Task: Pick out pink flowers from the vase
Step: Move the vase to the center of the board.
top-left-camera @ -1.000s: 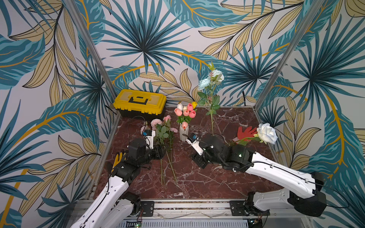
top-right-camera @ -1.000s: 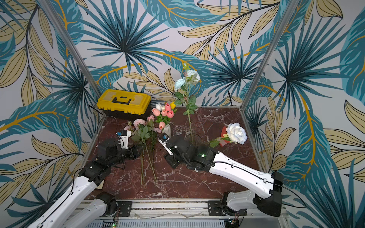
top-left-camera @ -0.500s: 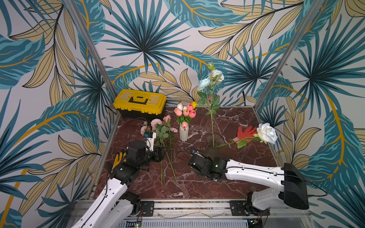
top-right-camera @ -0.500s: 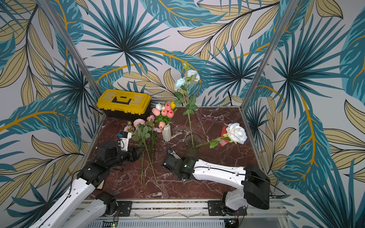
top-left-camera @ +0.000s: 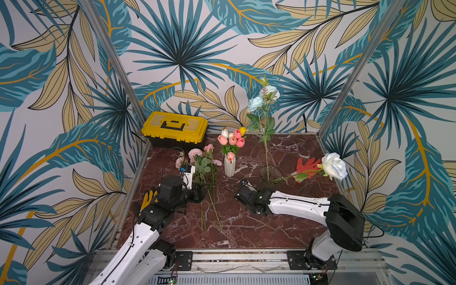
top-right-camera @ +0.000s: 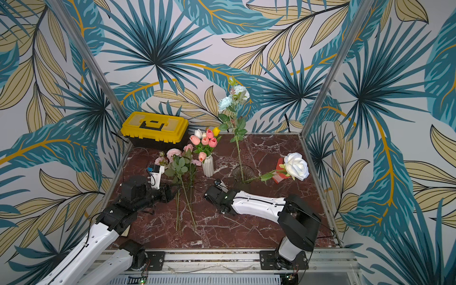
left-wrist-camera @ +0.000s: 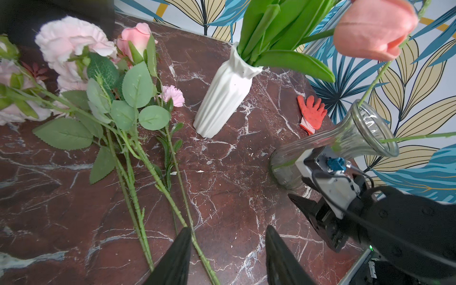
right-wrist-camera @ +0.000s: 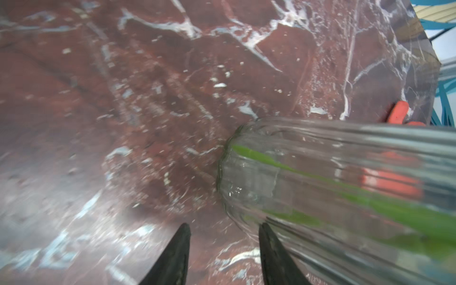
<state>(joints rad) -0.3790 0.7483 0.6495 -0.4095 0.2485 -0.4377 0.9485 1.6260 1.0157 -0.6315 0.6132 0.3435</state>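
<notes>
Where the red-brown marble desk (top-left-camera: 246,222) ends on three sides, wallpaper (top-left-camera: 177,49) of teal and tan palm leaves rises, with metal posts (top-left-camera: 116,61) at the back corners.

1. Yellow toolbox (top-left-camera: 176,127): lid shut, at the back wall, well beyond the left hand (left-wrist-camera: 225,229).
2. White vase (top-left-camera: 229,167): ribbed, upright, between the two hands and farther back than either. Contents: pink tulips (top-left-camera: 232,141), one white tulip (top-left-camera: 224,133), one yellow tulip (top-left-camera: 243,130), green leaves.
3. Glass vase (top-left-camera: 271,174): clear, upright, just beyond the right hand (right-wrist-camera: 224,225). Contents: a tall stem of pale blue roses (top-left-camera: 255,103) standing nearly straight, and a white rose (top-left-camera: 334,166) leaning far out over the rim, away from the right hand.
4. Red glove (top-left-camera: 306,165): flat on the desk, past the glass vase from the right hand.
5. Yellow glove (top-left-camera: 149,197): behind the left hand, beside its arm.
6. Pink flowers (top-left-camera: 197,155): out of any vase, lying flat on the desk. Blooms lie beyond the left hand toward the toolbox; stems run back past its fingertips toward the front edge.
7. Left hand: low over those stems, jaws partly apart, gripping nothing. One stem lies on the desk under the gap, close to one finger.
8. Right hand: low over bare marble, jaws partly apart, empty. The glass vase's base sits right beside one fingertip; contact cannot be told.
</notes>
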